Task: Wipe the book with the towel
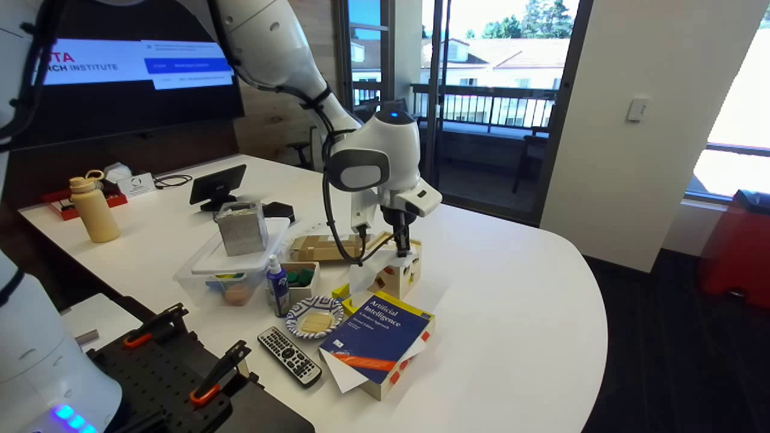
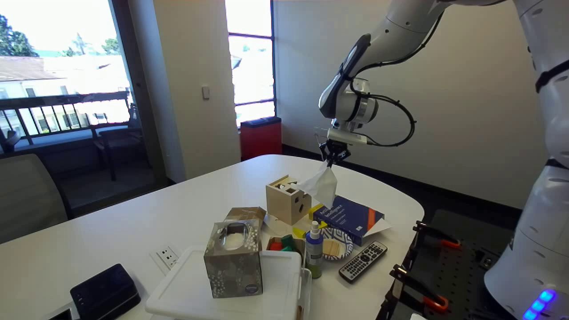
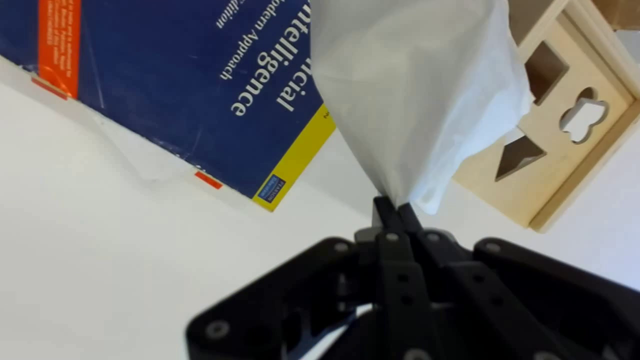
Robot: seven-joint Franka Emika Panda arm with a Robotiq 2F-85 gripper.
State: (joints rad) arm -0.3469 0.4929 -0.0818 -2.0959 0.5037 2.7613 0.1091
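Since jaws are closed on just the top of the tissue (image 3: 420, 90), rest hangs loose, likely for wiping book (image 1: 385, 331) toward rounded edge of worktop (image 1: 511, 313).

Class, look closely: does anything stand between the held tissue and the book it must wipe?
Nothing visible does: in the wrist view, the wooden box is across the tissue from the book.

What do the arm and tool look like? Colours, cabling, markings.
Arm: white, rounded links, grey panel at the wrist. Black cable runs outside it, with black straps. Blue lights low on the base and one atop the wrist. Tool: black, slim fingers, round screw heads. No lettering I can make out.
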